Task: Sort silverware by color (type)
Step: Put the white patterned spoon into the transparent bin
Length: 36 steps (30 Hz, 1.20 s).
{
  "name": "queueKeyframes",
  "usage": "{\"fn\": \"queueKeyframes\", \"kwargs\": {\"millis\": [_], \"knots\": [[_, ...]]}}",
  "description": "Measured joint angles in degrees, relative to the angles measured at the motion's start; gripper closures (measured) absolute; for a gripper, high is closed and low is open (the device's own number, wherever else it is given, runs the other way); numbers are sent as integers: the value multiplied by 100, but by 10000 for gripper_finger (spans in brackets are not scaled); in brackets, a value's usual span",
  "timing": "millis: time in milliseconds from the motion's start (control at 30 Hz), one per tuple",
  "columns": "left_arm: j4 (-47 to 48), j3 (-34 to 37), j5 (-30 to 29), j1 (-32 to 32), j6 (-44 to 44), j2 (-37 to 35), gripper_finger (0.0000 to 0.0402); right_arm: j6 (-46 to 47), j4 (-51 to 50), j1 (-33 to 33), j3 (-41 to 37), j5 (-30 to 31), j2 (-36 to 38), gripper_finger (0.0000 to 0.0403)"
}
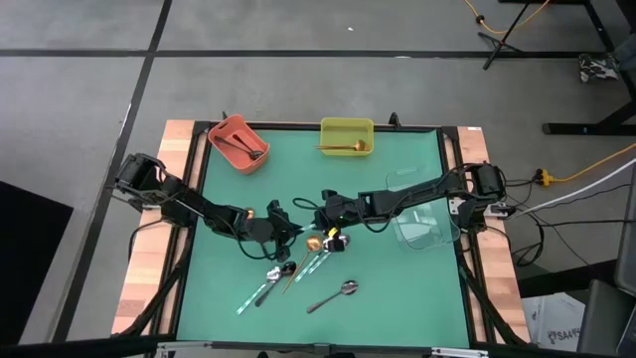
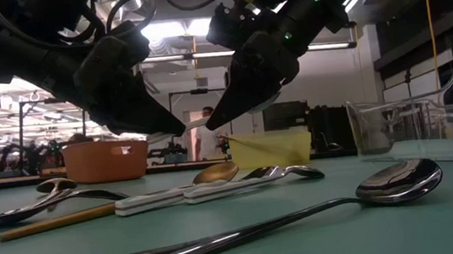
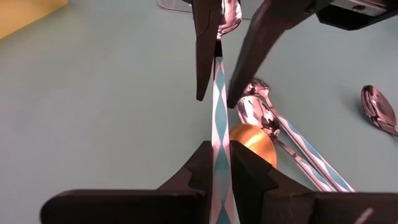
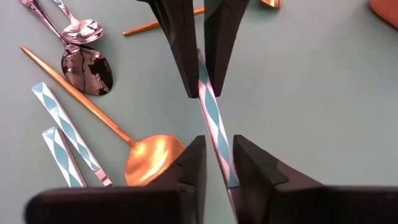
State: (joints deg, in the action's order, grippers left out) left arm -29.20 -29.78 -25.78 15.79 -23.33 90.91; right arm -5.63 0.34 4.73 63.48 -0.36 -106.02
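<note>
A spoon with a blue-and-white diamond handle [image 3: 219, 118] hangs above the green mat between my two grippers at the table's middle. My left gripper [image 3: 219, 163] is shut on the handle. My right gripper [image 4: 217, 158] straddles the same handle nearer the bowl [image 3: 227, 17], with its fingers a little apart. In the low view the left gripper [image 2: 173, 126] and right gripper [image 2: 215, 120] meet tip to tip. Below them lie a gold spoon [image 4: 152, 158], three more diamond-handled spoons [image 4: 62, 127] and dark shiny spoons [image 2: 305, 216]. My left gripper pinches the diamond handle by its two edges [image 3: 220, 149] between its two fingers, slanting down from the table's left. The handle runs lengthwise out between the fingers toward the right gripper. The spoon is lifted clear of the mat, roughly level. My right gripper's fingers [image 4: 249, 165] stand close on both sides of the handle [image 4: 214, 134]. A thin gap shows on one side. Whether the other finger touches the handle, I cannot tell.
An orange bin [image 1: 238, 144] holding a dark spoon and a yellow bin [image 1: 347, 136] holding a gold spoon stand at the far edge. A clear container [image 1: 427, 227] sits at the right. Several loose spoons [image 1: 298, 278] lie near the front.
</note>
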Motion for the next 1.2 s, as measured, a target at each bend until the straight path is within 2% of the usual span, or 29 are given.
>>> {"fn": "queueKeyframes", "kwargs": {"millis": [233,433,967,1200], "knots": [[13,2,29,4,59,0,369,-92,-25,7,-2,81,0,395],[13,4,-5,0,42,0,364,-92,-22,7,-4,175,0,393],[-19,4,-25,-4,-32,0,297,-59,-30,7,-3,242,0,401],[-199,2,-23,-4,-52,0,285,-63,-216,7,-4,240,163,401]]}}
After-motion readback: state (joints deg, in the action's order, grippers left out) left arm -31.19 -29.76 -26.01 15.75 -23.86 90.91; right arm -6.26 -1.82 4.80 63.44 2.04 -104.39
